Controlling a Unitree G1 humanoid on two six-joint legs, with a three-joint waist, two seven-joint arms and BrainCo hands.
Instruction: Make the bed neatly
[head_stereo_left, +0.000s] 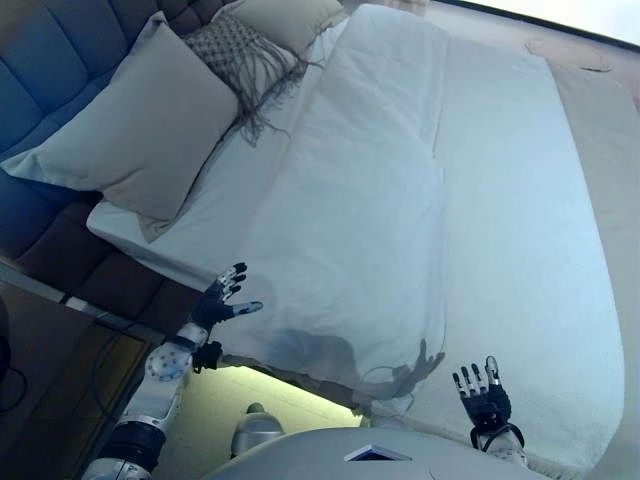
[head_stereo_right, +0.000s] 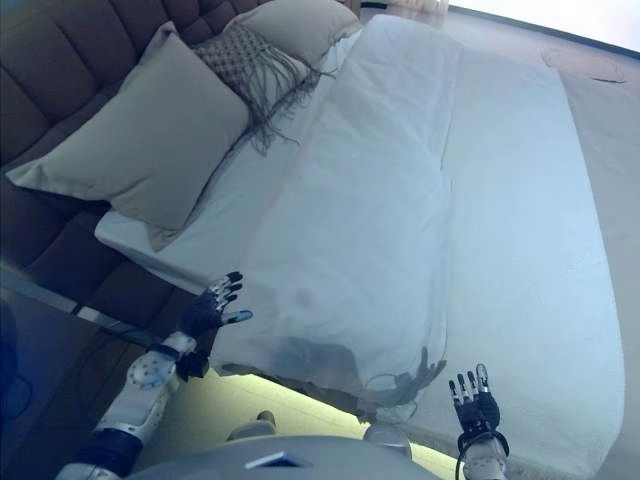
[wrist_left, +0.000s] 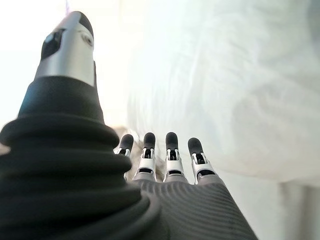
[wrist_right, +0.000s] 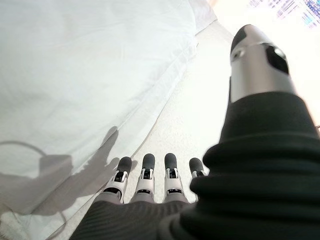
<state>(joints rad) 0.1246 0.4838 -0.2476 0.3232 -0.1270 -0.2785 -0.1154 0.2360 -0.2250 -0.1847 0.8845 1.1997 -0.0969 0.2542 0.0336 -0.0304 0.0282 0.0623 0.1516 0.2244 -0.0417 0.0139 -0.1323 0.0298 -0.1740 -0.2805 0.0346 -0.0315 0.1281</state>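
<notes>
Two hands spread, empty: left (head_stereo_left: 222, 300), right (head_stereo_left: 487, 398) | rumpled white duvet (head_stereo_left: 350, 230) | plump square pillow (head_stereo_left: 140, 125)

Left hand (wrist_left: 165, 200) with straight fingers (wrist_left: 172, 150), thumb apart, just before a white duvet (wrist_left: 240, 85)

The far end of the bed (head_stereo_left: 590, 150) runs past the picture's edge. A second pillow (head_stereo_left: 290, 18) beyond the big pillow (head_stereo_left: 140, 125) is cut off, and the fringed cushion (head_stereo_left: 235, 50) between them is partly hidden.
</notes>
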